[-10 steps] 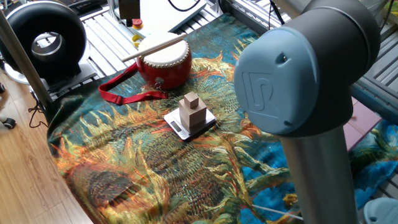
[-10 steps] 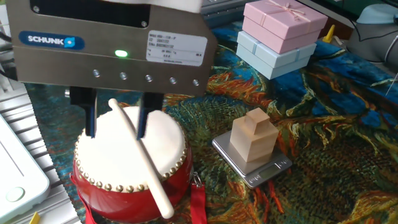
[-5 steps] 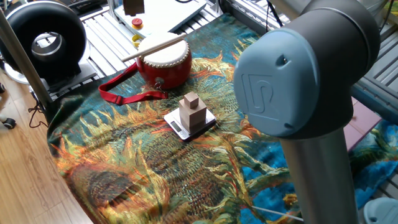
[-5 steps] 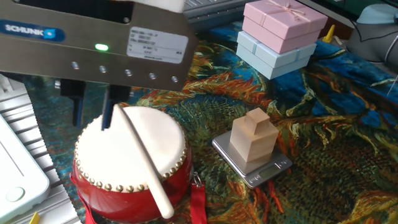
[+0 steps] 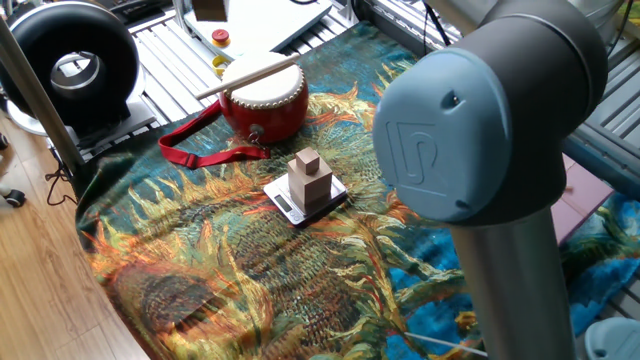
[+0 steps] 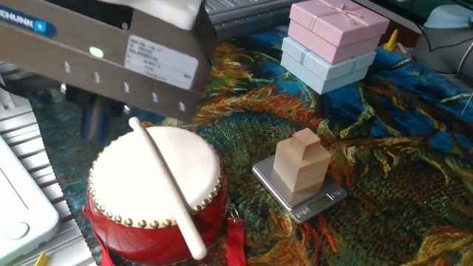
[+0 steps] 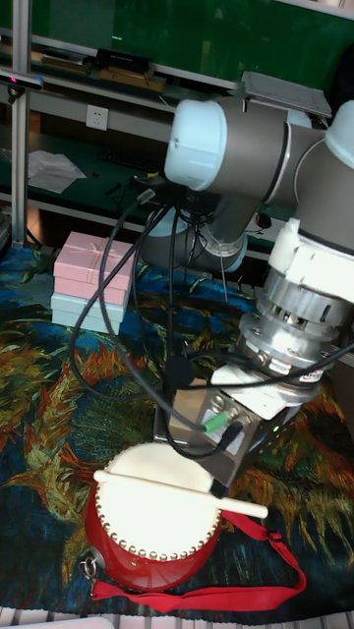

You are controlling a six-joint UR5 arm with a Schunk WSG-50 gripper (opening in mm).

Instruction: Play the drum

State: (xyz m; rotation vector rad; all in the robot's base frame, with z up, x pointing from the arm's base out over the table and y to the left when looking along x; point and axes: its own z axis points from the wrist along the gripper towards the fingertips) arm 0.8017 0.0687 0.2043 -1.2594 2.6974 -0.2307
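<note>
The drum [image 5: 265, 105] is a red barrel with a cream skin [image 6: 155, 177], standing on the patterned cloth with its red strap [image 5: 200, 150] trailing off to one side. A pale wooden stick [image 6: 166, 188] lies loose across the skin. My gripper [image 6: 100, 125] hangs above the drum's far-left rim, tilted and blurred by motion. Its dark fingers are nearly closed and hold nothing. In the tall fixed view the gripper [image 7: 221, 428] sits just behind the drum [image 7: 147, 536], with its fingertips hidden.
A small scale carrying a stepped wooden block [image 6: 303, 166] stands beside the drum. Stacked pink and blue gift boxes [image 6: 332, 41] sit at the back. A black round fan [image 5: 75, 65] stands off the cloth. The arm's large grey elbow [image 5: 480, 130] blocks one fixed view.
The gripper has moved level away from the drum head, toward the left in the other fixed view. The stick stays lying on the skin, unmoved.
</note>
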